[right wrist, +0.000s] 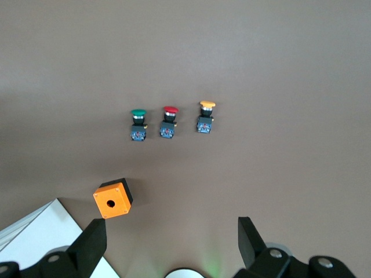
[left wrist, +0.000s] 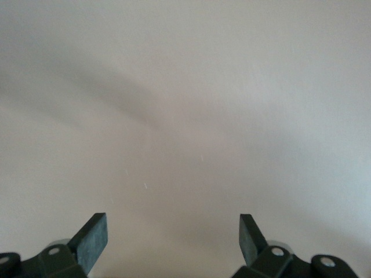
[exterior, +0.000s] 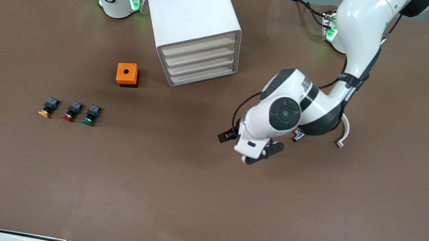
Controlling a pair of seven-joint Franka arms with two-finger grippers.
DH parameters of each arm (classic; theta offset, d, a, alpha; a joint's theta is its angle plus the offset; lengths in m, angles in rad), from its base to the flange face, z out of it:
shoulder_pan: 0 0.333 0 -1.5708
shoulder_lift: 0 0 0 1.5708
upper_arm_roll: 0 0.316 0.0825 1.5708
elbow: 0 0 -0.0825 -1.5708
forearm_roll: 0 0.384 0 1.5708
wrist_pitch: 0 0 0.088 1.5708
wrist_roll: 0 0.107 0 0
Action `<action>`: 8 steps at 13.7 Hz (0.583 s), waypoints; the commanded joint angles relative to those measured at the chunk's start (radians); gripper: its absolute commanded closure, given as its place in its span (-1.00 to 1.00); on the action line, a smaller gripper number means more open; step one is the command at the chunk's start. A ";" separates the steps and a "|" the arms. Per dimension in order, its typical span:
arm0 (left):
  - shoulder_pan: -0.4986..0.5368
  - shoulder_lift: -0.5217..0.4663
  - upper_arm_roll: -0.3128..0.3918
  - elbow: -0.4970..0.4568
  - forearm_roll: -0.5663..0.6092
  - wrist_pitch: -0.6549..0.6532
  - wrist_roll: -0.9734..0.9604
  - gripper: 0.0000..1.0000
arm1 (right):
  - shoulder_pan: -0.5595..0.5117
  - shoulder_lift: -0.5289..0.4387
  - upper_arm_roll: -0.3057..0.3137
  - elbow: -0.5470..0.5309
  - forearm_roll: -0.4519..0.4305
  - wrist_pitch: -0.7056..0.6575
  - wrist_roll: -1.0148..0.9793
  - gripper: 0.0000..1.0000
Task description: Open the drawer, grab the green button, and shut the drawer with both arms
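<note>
**Both hands released, drawers shut**

Left hand released, fingers spread, holding nothing, over bare surface toward the left arm's end from the cabinet. Right hand likewise spread and empty, waiting high up well away from the cabinet, toward the right arm's end. All four drawers pushed in. Green button on the surface, nearer the front camera than the cabinet, toward the right arm's end, beside red button and orange button. Orange box between buttons and cabinet.
</note>
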 commanded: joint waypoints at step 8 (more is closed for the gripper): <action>0.193 -0.047 -0.021 -0.003 0.074 -0.010 -0.010 -1.00 | -0.041 -0.097 0.006 -0.087 0.040 0.054 -0.041 -1.00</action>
